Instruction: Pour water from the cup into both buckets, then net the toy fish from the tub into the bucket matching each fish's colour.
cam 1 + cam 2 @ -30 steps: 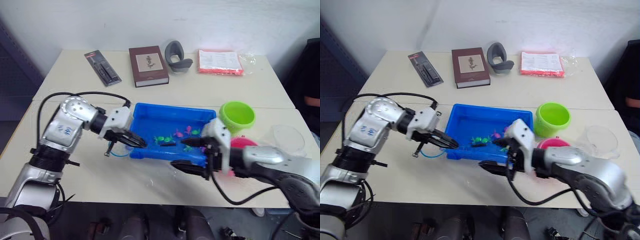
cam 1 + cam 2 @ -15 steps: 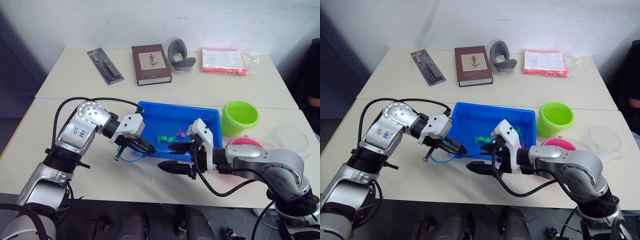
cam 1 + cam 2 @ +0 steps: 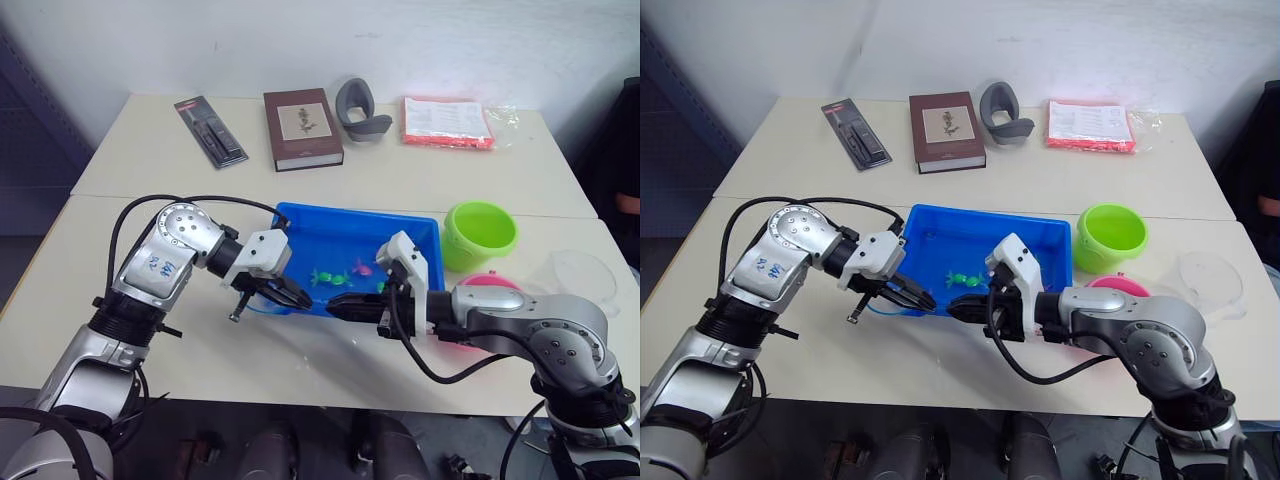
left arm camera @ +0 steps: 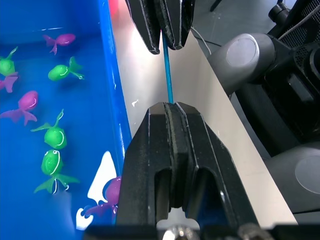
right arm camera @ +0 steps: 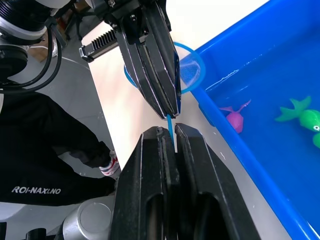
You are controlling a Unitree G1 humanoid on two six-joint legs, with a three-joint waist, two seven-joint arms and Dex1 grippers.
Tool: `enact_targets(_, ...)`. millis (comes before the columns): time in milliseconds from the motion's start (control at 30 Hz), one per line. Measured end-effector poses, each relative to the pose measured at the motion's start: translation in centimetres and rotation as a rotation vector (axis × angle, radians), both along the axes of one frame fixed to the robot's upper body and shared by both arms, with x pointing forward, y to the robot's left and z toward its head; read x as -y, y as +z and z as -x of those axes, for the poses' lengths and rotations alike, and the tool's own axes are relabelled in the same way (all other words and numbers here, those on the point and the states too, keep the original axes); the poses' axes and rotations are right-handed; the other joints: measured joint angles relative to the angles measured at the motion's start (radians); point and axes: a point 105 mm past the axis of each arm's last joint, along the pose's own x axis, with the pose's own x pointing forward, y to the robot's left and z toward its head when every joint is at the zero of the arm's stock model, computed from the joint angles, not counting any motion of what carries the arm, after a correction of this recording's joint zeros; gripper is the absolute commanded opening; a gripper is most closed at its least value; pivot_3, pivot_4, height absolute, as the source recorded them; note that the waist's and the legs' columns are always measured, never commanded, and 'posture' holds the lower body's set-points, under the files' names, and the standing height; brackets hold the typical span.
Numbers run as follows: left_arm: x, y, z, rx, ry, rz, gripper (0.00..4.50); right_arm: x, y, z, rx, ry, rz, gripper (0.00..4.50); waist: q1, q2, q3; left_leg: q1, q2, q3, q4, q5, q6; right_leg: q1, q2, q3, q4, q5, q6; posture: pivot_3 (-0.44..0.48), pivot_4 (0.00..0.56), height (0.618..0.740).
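The net [image 5: 187, 67] is a small round blue hoop with see-through mesh and a thin blue stick. It sits just outside the near wall of the blue tub [image 3: 330, 222]. The left gripper [image 4: 169, 112] and the right gripper [image 5: 170, 136] both have their fingers squeezed tight on the stick, tip to tip. Little green and pink toy fish [image 4: 54, 136] lie inside the tub.

Both claws hide most of the net [image 5: 186, 67] handle.
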Motion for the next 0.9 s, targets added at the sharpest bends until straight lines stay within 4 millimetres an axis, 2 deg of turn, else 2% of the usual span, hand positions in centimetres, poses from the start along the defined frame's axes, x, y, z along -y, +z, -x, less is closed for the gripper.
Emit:
enact_targets(67, 0.1, 0.2, 0.0, -0.017, 0.002, 0.026, 0.91, 0.1, 0.0, 0.2, 0.003, 0.011, 0.004, 0.0, 0.0, 0.0, 0.0, 0.0, 0.0, 0.0, 0.0, 0.0, 0.0, 0.0, 0.0, 0.0, 0.0, 0.0, 0.0, 0.0, 0.15, 0.74)
enact_targets(167, 0.1, 1.4, -0.3, -0.008, 0.016, 0.116, 2.19, 0.1, 0.2, 1.0, 0.025, 0.034, -0.002, 0.0, 0.0, 0.0, 0.0, 0.0, 0.0, 0.0, 0.0, 0.0, 0.0, 0.0, 0.0, 0.0, 0.0, 0.0, 0.0, 0.0, 0.15, 0.74)
enact_targets(233, -0.6, 2.8, -1.4, 0.021, 0.093, 0.213, 3.13, 0.9, 0.5, 1.4, 0.064, 0.022, 0.001, 0.0, 0.001, 0.0, 0.0, 0.0, 0.0, 0.0, 0.0, 0.0, 0.0, 0.0, 0.0, 0.0, 0.0, 0.0, 0.0, 0.0, 0.15, 0.74)
enact_targets(333, -3.2, 4.6, -4.0, 0.041, 0.277, 0.337, 4.47, 3.0, 0.8, 1.7, 0.142, -0.045, 0.065, 0.0, 0.002, 0.0, 0.0, 0.0, 0.0, -0.001, 0.001, 0.0, 0.0, 0.0, 0.0, 0.0, 0.0, 0.0, 0.001, 0.0, 0.15, 0.74)
enact_targets(467, -6.7, 6.0, -5.7, 0.044, 0.425, 0.407, 4.47, 5.8, 1.5, 1.7, 0.275, -0.163, 0.151, 0.0, 0.002, 0.0, 0.0, 0.0, -0.001, 0.0, 0.0, 0.0, 0.0, 0.0, -0.001, 0.0, 0.0, 0.001, 0.001, 0.0, 0.15, 0.74)
enact_targets(500, -7.5, 5.7, -5.9, 0.031, 0.448, 0.407, 4.47, 6.9, 1.9, 1.5, 0.344, -0.208, 0.206, 0.0, 0.002, 0.0, 0.0, 0.0, -0.001, 0.0, 0.0, 0.0, 0.001, 0.0, -0.001, 0.0, 0.0, 0.001, 0.002, 0.0, 0.15, 0.74)
enact_targets(600, -8.1, 3.7, -5.4, -0.03, 0.453, 0.388, 4.47, 9.3, 2.5, 0.8, 0.472, -0.292, 0.345, 0.0, 0.002, -0.001, 0.0, 0.001, -0.001, 0.001, 0.0, 0.0, 0.001, 0.001, -0.001, 0.001, 0.0, 0.001, 0.002, 0.0, 0.15, 0.74)
enact_targets(700, -8.0, 1.0, -4.7, -0.11, 0.454, 0.373, 4.47, 11.4, 2.4, 0.3, 0.527, -0.346, 0.478, 0.0, 0.002, -0.002, 0.0, 0.001, -0.001, 0.001, 0.001, 0.0, 0.001, 0.001, 0.0, 0.001, 0.0, 0.001, 0.002, 0.0, 0.15, 0.74)
enact_targets(733, -7.3, 0.3, -4.4, -0.126, 0.436, 0.373, 4.47, 12.0, 2.5, 0.0, 0.533, -0.357, 0.523, 0.0, 0.001, -0.002, 0.0, 0.001, -0.001, 0.001, 0.001, 0.0, 0.001, 0.001, 0.0, 0.002, 0.0, 0.001, 0.002, 0.0, 0.15, 0.74)
enact_targets(833, -5.8, -0.4, -3.9, -0.134, 0.396, 0.379, 4.47, 12.7, 2.8, -0.5, 0.476, -0.389, 0.547, 0.0, 0.002, -0.003, 0.0, 0.001, 0.0, 0.0, 0.002, 0.0, 0.001, 0.001, 0.0, 0.002, 0.0, 0.001, 0.002, 0.0, 0.15, 0.74)
enact_targets(900, -4.9, -0.4, -3.7, -0.127, 0.378, 0.394, 4.47, 12.3, 2.6, -0.4, 0.363, -0.417, 0.455, 0.0, 0.002, -0.003, 0.0, 0.001, 0.0, 0.0, 0.002, 0.0, 0.001, 0.002, -0.001, 0.002, 0.0, 0.002, 0.002, 0.0, 0.15, 0.74)
